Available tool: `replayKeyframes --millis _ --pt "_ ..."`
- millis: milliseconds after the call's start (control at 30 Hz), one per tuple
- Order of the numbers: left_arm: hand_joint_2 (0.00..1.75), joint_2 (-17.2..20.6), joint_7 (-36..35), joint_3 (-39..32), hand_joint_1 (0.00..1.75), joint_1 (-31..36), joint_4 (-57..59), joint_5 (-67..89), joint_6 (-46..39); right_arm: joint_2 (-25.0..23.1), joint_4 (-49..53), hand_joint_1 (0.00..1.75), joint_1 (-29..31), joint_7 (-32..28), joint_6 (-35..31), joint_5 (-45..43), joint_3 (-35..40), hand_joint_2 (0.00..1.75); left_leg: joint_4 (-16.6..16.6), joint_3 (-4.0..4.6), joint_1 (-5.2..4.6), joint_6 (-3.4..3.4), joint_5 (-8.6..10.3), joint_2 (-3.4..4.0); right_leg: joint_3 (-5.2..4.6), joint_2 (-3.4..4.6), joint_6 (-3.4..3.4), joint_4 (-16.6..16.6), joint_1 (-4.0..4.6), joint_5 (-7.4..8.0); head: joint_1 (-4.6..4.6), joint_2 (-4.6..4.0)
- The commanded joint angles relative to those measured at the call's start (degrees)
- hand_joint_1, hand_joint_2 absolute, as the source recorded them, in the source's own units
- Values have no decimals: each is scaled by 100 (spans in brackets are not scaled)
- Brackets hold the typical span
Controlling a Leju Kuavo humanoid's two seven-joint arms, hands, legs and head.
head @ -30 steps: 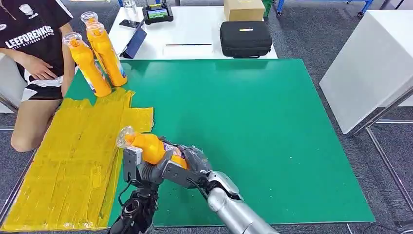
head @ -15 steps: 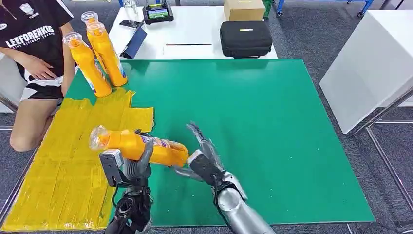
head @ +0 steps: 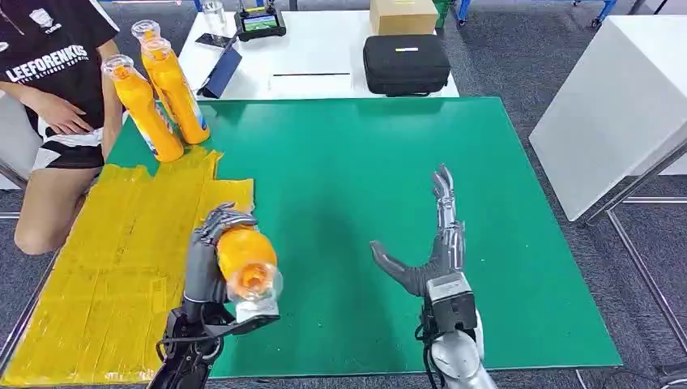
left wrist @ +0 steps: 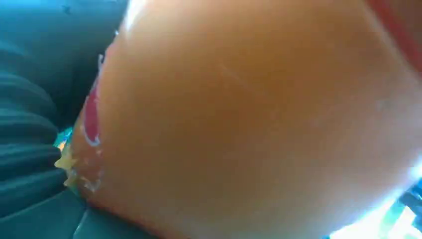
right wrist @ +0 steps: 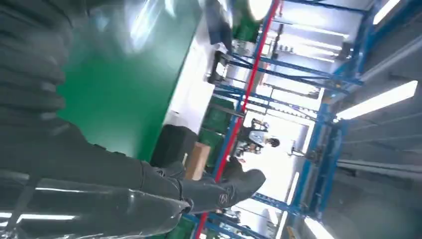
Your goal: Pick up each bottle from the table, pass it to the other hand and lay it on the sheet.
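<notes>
Bottle (head: 243, 258) of orange drink grasped by left hand (head: 212, 261) at yellow sheet (head: 105, 275) edge, cap toward camera. Right hand (head: 433, 255) empty, fingers spread. Full, probably heavy; smooth plastic likely slippery. Mid-body grip best.

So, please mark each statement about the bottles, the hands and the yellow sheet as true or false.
1. The left hand holds an orange bottle. True.
2. The right hand also grips a bottle. False: it holds nothing, its fingers apart.
3. Two more orange bottles stand upright at the far left corner of the table. True.
4. The held bottle already lies flat on the yellow sheet. False: it is in the left hand, beside the sheet's edge.
5. The black case sits on the green mat. False: it sits on the white table behind.
</notes>
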State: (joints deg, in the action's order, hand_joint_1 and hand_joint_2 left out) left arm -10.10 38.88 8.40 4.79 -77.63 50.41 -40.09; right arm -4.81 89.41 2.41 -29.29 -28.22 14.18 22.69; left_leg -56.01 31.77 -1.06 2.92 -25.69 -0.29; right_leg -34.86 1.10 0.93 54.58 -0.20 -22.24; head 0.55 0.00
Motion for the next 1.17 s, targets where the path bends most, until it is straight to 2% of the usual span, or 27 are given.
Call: replayKeyframes --millis 33,67,100,133,167,200,233,267,300,333,367,400,433,467,500,533,567,600,633,667,700,733,867,1067,1133,1167 --pt "175 616 -1048 -1057 175 -54 -1709 3959 9 455 745 0 -289 -105 -199 -155 -460 175 -9 -6 9 -19 -10 -5 9 -14 -1 6 8 -10 4 0" --pt "175 1269 -626 -1735 175 -156 -1981 3959 9 540 808 0 -348 -170 -128 -300 -562 175 -19 -7 16 -28 -18 -8 13 -19 -4 14 16 -19 2 0" --pt "175 1341 112 -2574 175 -233 -1960 3959 9 590 861 0 -419 -239 -100 -378 -717 175 -20 -13 17 -30 -21 -14 21 -23 -3 15 17 -24 0 0" --pt "175 1712 7 -2643 175 -193 -1637 3959 9 596 918 0 -481 -268 -57 -420 -824 175 5 -23 10 -24 -12 28 13 25 -6 0 11 -6 2 0" --pt "175 2675 -551 -2413 175 -214 -1331 3959 9 583 986 0 -544 -286 14 -474 -903 175 17 -46 15 -33 -20 55 34 48 -11 -3 13 -8 -7 0" --pt "175 4115 -1939 -1051 175 556 -589 3959 9 541 1062 0 -610 -338 78 -510 -987 175 14 -52 17 -36 -27 50 43 38 -9 -1 15 -15 -7 0" --pt "175 4104 -4819 1829 175 3436 2225 3959 279 463 1164 0 -697 -408 115 -462 -1086 175 18 -44 16 -36 -19 55 31 48 -14 5 11 -8 -7 0" --pt "175 4021 -6979 3989 175 4333 2575 3959 11 433 1236 0 -746 -415 146 -414 -1115 175 5 -32 20 -59 -19 14 27 8 -24 31 14 -21 2 0" --pt "175 4044 -7888 6149 175 4329 2556 3959 9 413 1270 0 -766 -391 160 -373 -1123 175 -31 41 34 -54 29 -204 6 -197 -20 46 30 -36 -9 0" --pt "175 4044 -7888 6149 175 4329 2556 3959 9 413 1270 0 -766 -391 160 -373 -1123 175 -58 46 48 -76 30 -271 23 -272 -27 72 43 -56 0 0" --pt "175 4078 -7888 7096 175 4321 2504 3959 26 407 1278 0 -766 -388 152 -373 -1109 175 -59 22 41 -76 37 -285 -38 -280 -21 50 62 -61 7 0" --pt "175 4061 -7888 7100 175 4343 2498 3959 55 402 1279 0 -768 -388 146 -372 -1110 175 -13 25 28 -79 70 -263 -51 -260 -28 15 57 -38 -7 0" --pt "175 4090 -7888 6942 175 4238 2477 3959 12 364 1338 0 -804 -434 74 -366 -1170 175 -17 9 35 -95 69 -281 -26 -286 -27 15 63 -44 -5 0" --pt "175 4123 -7888 6928 175 4253 2522 3959 39 333 1414 0 -843 -458 47 -388 -1232 175 20 17 13 -71 87 -183 -73 -179 -36 -20 48 5 -7 0" --pt "175 4169 -7888 6921 175 4279 2541 3959 95 315 1481 0 -869 -463 78 -438 -1287 175 7 7 11 -71 65 -113 -77 -115 -45 -6 45 5 6 0" --pt "175 4194 -7888 6807 175 4200 2591 3959 82 283 1556 0 -884 -461 115 -498 -1371 175 27 -34 3 -77 46 -21 -52 -32 -40 -17 37 17 28 0" --pt "175 4153 -7888 6687 175 4079 2722 3959 91 222 1614 0 -901 -459 137 -479 -1488 175 38 -72 1 -82 30 40 27 28 -45 -25 39 20 24 0" --pt "175 4056 -7888 6560 175 3922 2930 3959 127 170 1659 0 -911 -442 192 -438 -1593 175 5 -12 11 -70 39 46 4 47 -40 12 19 41 15 0" --pt "175 3986 -7888 6506 175 3866 3101 3959 65 158 1691 0 -915 -424 237 -447 -1644 175 8 -45 19 -81 19 59 38 50 -34 2 26 28 9 0" --pt "175 3863 -7888 6455 175 3789 3362 3959 76 105 1705 0 -914 -413 321 -436 -1718 175 5 -18 8 -79 26 84 -1 89 -45 25 7 37 7 0" --pt "175 3623 -7430 5790 175 3533 3685 3959 81 49 1703 0 -913 -377 402 -365 -1789 175 -2 -23 13 -91 14 114 0 115 -48 29 10 33 13 0" --pt "175 3565 -7237 5597 175 3541 3765 3959 36 30 1700 0 -918 -357 424 -341 -1816 175 -2 -10 8 -81 16 115 -15 120 -52 27 8 39 11 0" --pt "175 3523 -7192 5571 175 3572 3809 3959 42 23 1692 0 -924 -358 429 -336 -1824 175 -7 4 5 -73 26 41 -24 48 -52 17 23 30 13 0" --pt "175 3505 -7208 5543 175 3537 3815 3959 30 14 1681 0 -932 -359 434 -331 -1819 175 -3 10 19 -69 23 28 -25 38 -44 13 24 30 13 0" --pt "175 3316 -6787 4782 175 3316 3801 3959 9 -53 1599 0 -952 -316 493 -271 -1865 175 -1 1 19 -71 20 26 -18 37 -43 14 23 25 13 0" --pt "175 3265 -6694 4660 175 3273 3824 3959 9 -77 1558 0 -970 -315 501 -256 -1867 175 1 2 18 -69 22 22 -18 34 -43 13 22 26 13 0"
